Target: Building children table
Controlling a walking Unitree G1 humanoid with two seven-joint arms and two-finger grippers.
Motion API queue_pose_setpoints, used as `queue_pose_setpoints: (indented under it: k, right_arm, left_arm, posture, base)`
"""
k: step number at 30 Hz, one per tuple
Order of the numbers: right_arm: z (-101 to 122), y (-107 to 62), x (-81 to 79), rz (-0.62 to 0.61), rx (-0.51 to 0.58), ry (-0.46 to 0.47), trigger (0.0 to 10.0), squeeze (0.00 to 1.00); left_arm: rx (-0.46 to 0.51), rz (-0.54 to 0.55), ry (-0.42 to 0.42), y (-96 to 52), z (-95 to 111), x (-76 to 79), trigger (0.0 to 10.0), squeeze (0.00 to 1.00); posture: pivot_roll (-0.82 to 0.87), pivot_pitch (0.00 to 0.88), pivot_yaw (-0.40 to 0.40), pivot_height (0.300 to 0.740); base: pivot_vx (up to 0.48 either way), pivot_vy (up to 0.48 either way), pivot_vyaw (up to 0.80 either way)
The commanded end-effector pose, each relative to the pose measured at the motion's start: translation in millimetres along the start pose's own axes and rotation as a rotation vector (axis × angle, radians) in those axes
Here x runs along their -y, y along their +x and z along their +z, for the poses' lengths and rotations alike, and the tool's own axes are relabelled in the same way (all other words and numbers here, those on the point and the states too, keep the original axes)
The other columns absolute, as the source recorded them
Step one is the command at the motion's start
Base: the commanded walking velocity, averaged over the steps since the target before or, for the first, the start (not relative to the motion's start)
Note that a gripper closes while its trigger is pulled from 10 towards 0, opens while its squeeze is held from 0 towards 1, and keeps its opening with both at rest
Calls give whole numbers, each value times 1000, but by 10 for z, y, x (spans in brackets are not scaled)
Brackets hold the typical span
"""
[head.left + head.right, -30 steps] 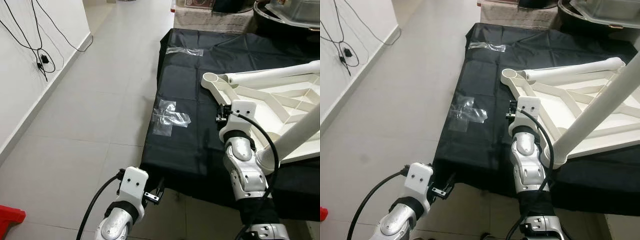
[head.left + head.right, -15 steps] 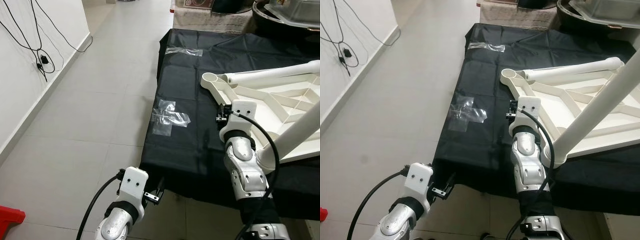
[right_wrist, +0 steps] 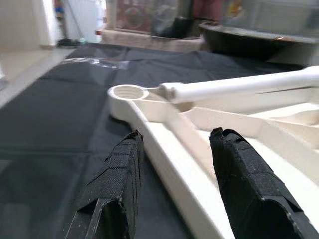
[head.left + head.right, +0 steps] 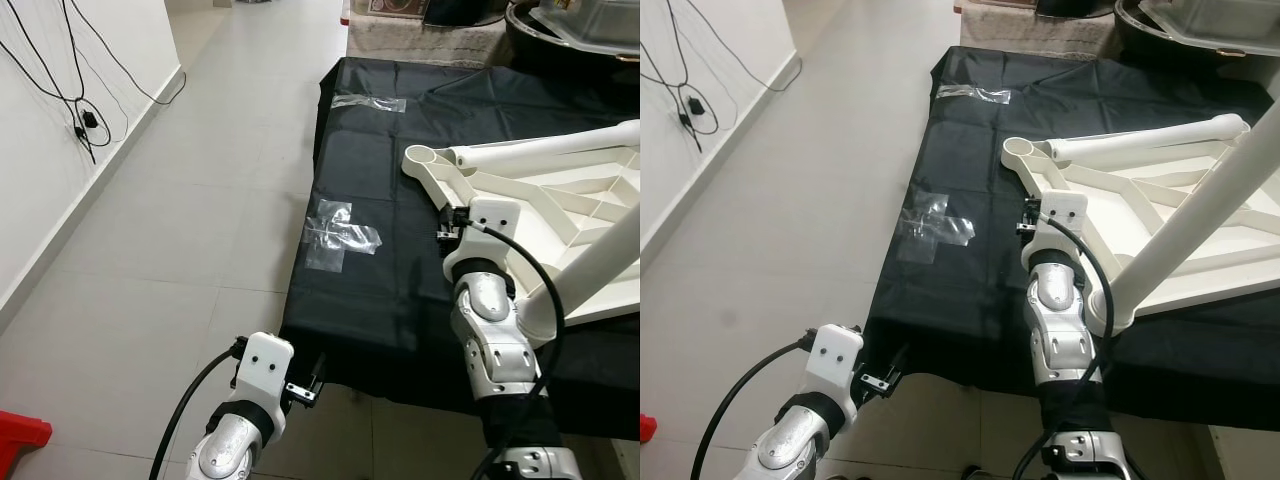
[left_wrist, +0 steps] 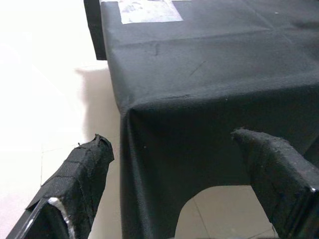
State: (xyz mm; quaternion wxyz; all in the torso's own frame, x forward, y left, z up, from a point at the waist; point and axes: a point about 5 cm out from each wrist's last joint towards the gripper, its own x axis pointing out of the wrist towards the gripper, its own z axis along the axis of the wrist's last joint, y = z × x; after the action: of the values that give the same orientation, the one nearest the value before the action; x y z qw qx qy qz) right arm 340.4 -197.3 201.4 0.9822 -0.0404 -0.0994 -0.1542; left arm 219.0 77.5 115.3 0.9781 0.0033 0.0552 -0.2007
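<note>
Eye views: white table top point(image 4: 560, 200) lies upside down on the black cloth point(image 4: 370, 270), at its right side, one leg point(image 4: 545, 152) lying across it. Left wrist: left gripper point(image 5: 184, 184) spread wide, facing the cloth's near corner. Right wrist: right gripper point(image 3: 174, 164) wide apart, straddling the top's rim by the corner socket point(image 3: 127, 92).

My own right arm point(image 4: 487, 330) hides part of the white table top point(image 4: 560, 200), so I cannot see all of its edge from my head. The table top runs off the side of the picture. One white table leg point(image 4: 590, 265) is cut off too, and its near end is behind my arm. The things point(image 3: 149, 20) far behind the black cloth point(image 5: 209, 74) are partly out of the picture.
</note>
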Motion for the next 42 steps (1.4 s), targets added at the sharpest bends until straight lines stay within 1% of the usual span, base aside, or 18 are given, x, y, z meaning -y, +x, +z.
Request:
queue_pose_setpoints:
  k: [1, 4, 10, 11, 12, 13, 14, 20, 23, 25, 27, 28, 30, 33, 34, 38, 39, 42]
  right_arm:
    - [-7, -10, 161, -79, 9, -25, 10000, 0]
    - [-32, 5, 325, -159, -4, -54, 10000, 0]
    - [-59, 17, 511, -241, -19, -95, 10000, 0]
    - [-75, 18, 623, -294, -31, -102, 10000, 0]
    - [-75, 18, 623, -294, -31, -102, 10000, 0]
    - [-93, 14, 768, -362, -42, -104, 10000, 0]
    - [-93, 14, 768, -362, -42, -104, 10000, 0]
    - [-118, 1, 1051, -474, -60, -151, 10000, 0]
    - [-125, 7, 1054, -466, -63, -141, 10000, 0]
    - [-129, 26, 988, -423, -61, -100, 10000, 0]
    - [-90, 104, 615, -190, -40, 16, 10000, 0]
    - [-90, 104, 615, -190, -40, 16, 10000, 0]
    - [-39, 151, 366, -42, -31, 68, 10000, 0]
    - [-27, 241, 261, 19, -61, 48, 10000, 0]
    - [-63, 289, 232, 42, -108, 11, 10000, 0]
    - [-137, 378, 235, 47, -190, -32, 10000, 0]
    - [-136, 429, 255, 55, -203, -30, 10000, 1000]
    - [-118, 507, 280, 86, -213, -44, 10000, 1000]
  left_arm:
    - [-1, 1, 2, -28, -12, 5, 10000, 0]
    - [1, 1, -2, -33, -7, 12, 10000, 0]
    - [0, 0, -5, -33, -7, 16, 10000, 0]
    - [0, 0, -5, -31, -6, 15, 10000, 0]
    - [0, 0, -5, -31, -6, 15, 10000, 0]
    - [0, 0, -4, -29, -4, 13, 10000, 0]
    - [0, 0, -4, -29, -4, 13, 10000, 0]
    - [8, -6, 10, -28, 4, 14, 10000, 0]
    - [7, -6, 10, -30, 3, 14, 10000, 0]
    - [7, -6, 9, -30, 2, 14, 10000, 0]
    - [5, -7, 9, -29, 0, 15, 10000, 0]
    - [5, -7, 9, -29, 0, 15, 10000, 0]
    - [5, -8, 8, -28, 1, 20, 10000, 0]
    - [6, -9, 5, -32, 2, 29, 10000, 0]
    - [6, -9, 4, -35, 3, 35, 10000, 0]
    - [7, -10, 1, -44, 7, 46, 10000, 0]
    - [8, -10, 0, -54, 10, 58, 10000, 0]
    - [10, -10, -1, -70, 16, 75, 10000, 0]
  posture:
    - [46, 200, -35, 740]
    - [47, 203, -34, 740]
    - [48, 204, -38, 740]
    - [48, 205, -37, 740]
    - [48, 205, -37, 740]
    - [48, 206, -37, 740]
    - [48, 206, -37, 740]
    - [51, 206, -36, 740]
    - [50, 204, -36, 740]
    - [50, 205, -36, 740]
    - [53, 205, -36, 740]
    - [53, 205, -36, 740]
    - [53, 205, -39, 740]
    - [53, 206, -43, 740]
    - [52, 209, -44, 740]
    - [51, 212, -49, 740]
    - [57, 218, -55, 740]
    - [58, 220, -57, 740]
  base:
    - [0, 0, 0]
    - [0, 0, 0]
    - [0, 0, 0]
    - [0, 0, 0]
    - [0, 0, 0]
    - [0, 0, 0]
    - [0, 0, 0]
    - [0, 0, 0]
    - [0, 0, 0]
    - [0, 0, 0]
    - [0, 0, 0]
    - [0, 0, 0]
    - [0, 0, 0]
    - [0, 0, 0]
    - [0, 0, 0]
    - [0, 0, 0]
    - [0, 0, 0]
    - [0, 0, 0]
